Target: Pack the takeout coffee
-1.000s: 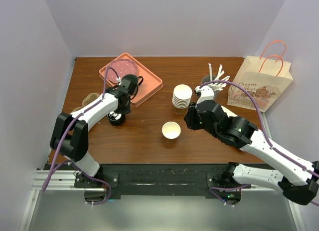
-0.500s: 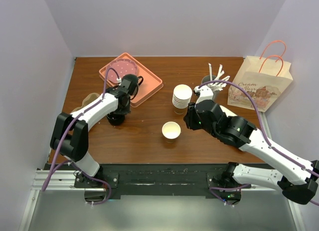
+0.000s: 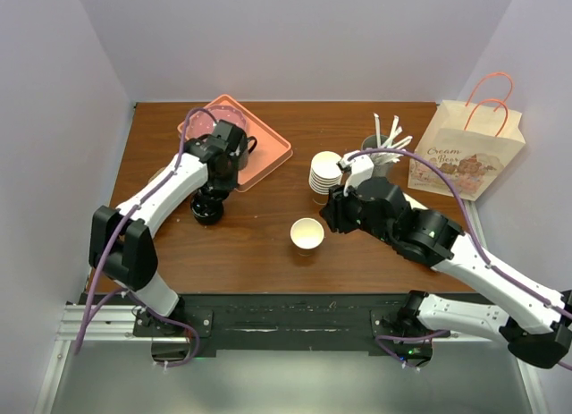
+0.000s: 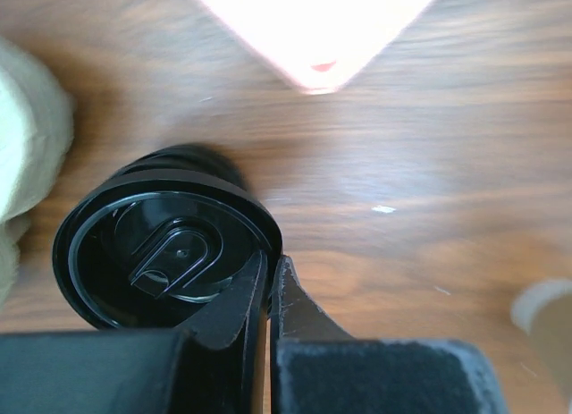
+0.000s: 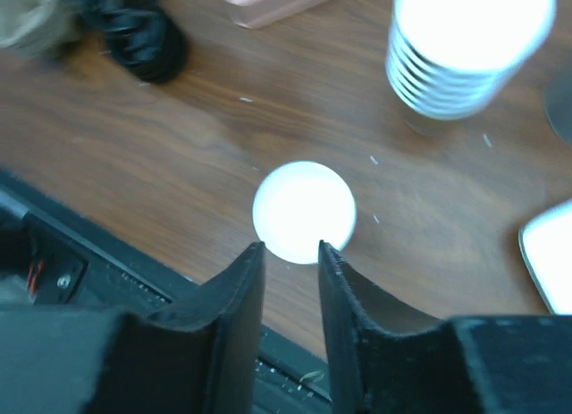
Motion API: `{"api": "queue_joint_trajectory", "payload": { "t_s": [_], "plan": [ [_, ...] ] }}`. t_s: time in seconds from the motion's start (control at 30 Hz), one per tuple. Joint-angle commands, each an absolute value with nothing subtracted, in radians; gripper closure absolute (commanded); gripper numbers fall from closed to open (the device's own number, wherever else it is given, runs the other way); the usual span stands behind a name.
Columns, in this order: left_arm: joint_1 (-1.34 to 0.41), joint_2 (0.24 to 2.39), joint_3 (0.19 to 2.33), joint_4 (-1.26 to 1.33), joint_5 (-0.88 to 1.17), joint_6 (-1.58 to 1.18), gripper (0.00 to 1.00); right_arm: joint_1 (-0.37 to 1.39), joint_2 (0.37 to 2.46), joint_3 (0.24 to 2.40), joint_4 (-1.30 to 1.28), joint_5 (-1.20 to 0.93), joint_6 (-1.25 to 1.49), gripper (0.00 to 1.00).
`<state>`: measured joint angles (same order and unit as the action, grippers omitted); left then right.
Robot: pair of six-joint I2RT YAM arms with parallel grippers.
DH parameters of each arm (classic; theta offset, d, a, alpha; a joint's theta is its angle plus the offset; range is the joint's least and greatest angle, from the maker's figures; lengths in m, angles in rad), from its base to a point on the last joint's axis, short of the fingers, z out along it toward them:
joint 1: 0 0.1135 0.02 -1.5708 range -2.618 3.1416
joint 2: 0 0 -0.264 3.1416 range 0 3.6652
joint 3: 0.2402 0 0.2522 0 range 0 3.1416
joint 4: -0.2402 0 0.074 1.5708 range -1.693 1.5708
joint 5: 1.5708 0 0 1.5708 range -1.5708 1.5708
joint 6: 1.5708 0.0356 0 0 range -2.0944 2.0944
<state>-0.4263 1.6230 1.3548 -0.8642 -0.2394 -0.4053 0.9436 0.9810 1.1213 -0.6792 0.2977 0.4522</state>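
No lidded kraft takeout coffee shows in any view. An open paper cup [image 3: 307, 233] stands lidless mid-table; in the right wrist view [image 5: 304, 211] it lies just beyond the fingertips. My right gripper [image 3: 332, 213] [image 5: 290, 247] is open and empty, hovering beside and above this cup. A black sip lid [image 4: 165, 249] sits over a dark stack of lids [image 3: 207, 210]. My left gripper [image 3: 213, 190] [image 4: 270, 257] is shut on this lid's rim, one finger inside and one outside.
A stack of white paper cups [image 3: 325, 175] [image 5: 465, 47] stands behind the open cup. A pink tray [image 3: 264, 150] lies at the back left, a paper bag [image 3: 465, 155] at the back right, and a holder of straws [image 3: 382, 139] beside it. A tan object [image 3: 161, 177] lies left of the lids.
My left arm has risen and swung back toward the pink tray, fingers still at the lids. My right gripper has shifted slightly left toward the open cup.
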Motion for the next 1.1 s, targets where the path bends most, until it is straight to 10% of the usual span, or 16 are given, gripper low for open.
{"api": "queue_joint_trajectory", "payload": {
  "t_s": [0.0,0.47,1.07],
  "plan": [
    [-0.42,1.54,1.448,-0.914,0.124,-0.331,1.0,0.95,0.87,1.073,-0.413,0.095,0.171,0.61],
    [-0.452,1.079,0.867,-0.08,1.113,-0.88,1.0,0.948,0.839,1.012,-0.299,-0.362,-0.371,0.29],
    [-0.589,1.038,0.876,-0.232,1.19,-0.753,1.0,0.948,1.015,1.152,-0.603,-0.6,-0.768,0.28]
  ]
}}
